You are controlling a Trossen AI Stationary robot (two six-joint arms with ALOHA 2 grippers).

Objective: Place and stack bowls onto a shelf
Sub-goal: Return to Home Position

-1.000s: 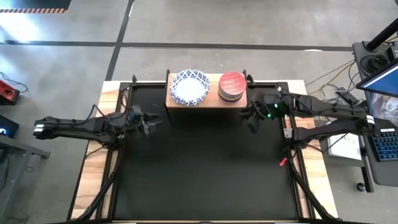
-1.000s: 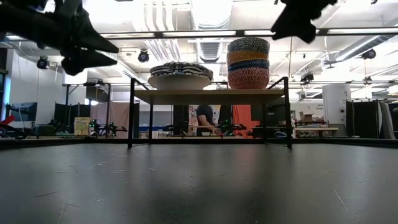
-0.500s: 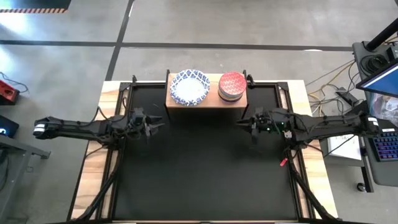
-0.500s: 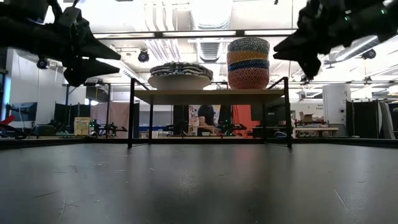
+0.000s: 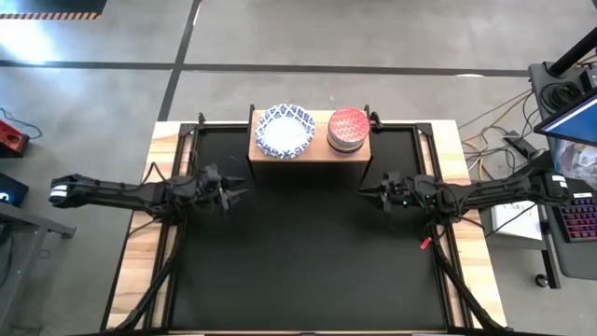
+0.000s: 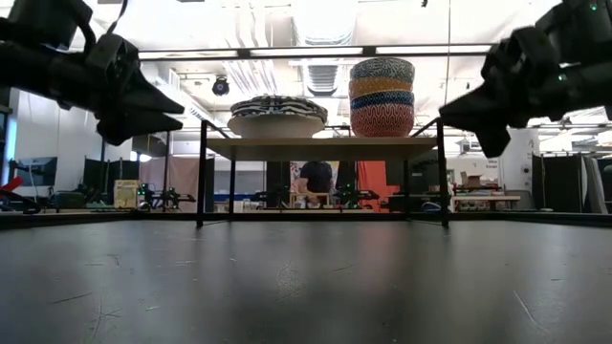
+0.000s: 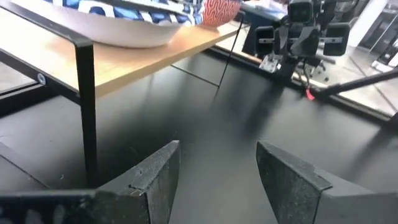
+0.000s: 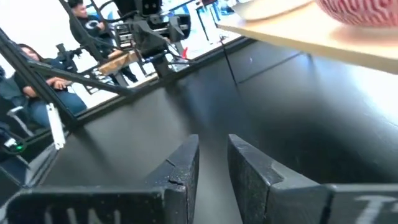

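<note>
The shelf (image 5: pixel 310 151), a light-wood board on dark legs, stands at the far middle of the black mat. On its left half rests a stack of wide white bowls with blue-patterned rims (image 5: pixel 284 131). On its right half sits a taller stack of small bowls, the red one on top (image 5: pixel 348 129) as seen from above. My left gripper (image 5: pixel 238 193) hovers left of the shelf, open and holding nothing (image 7: pixel 217 171). My right gripper (image 5: pixel 366 194) hovers right of the shelf and points level. Its fingers stand a little apart with nothing between them (image 8: pixel 212 158).
The black mat (image 5: pixel 298 261) lies bare in front of the shelf, with wooden table strips (image 5: pixel 471 233) at both sides. A person (image 6: pixel 314 180) stands beyond the shelf. Seated people (image 8: pixel 37 68) show past the table's left side.
My right gripper has come down from above shelf height to about the level of the shelf board and has tipped up from pointing downward to pointing level. My left gripper has sunk a little. The bowls and shelf have stayed put.
</note>
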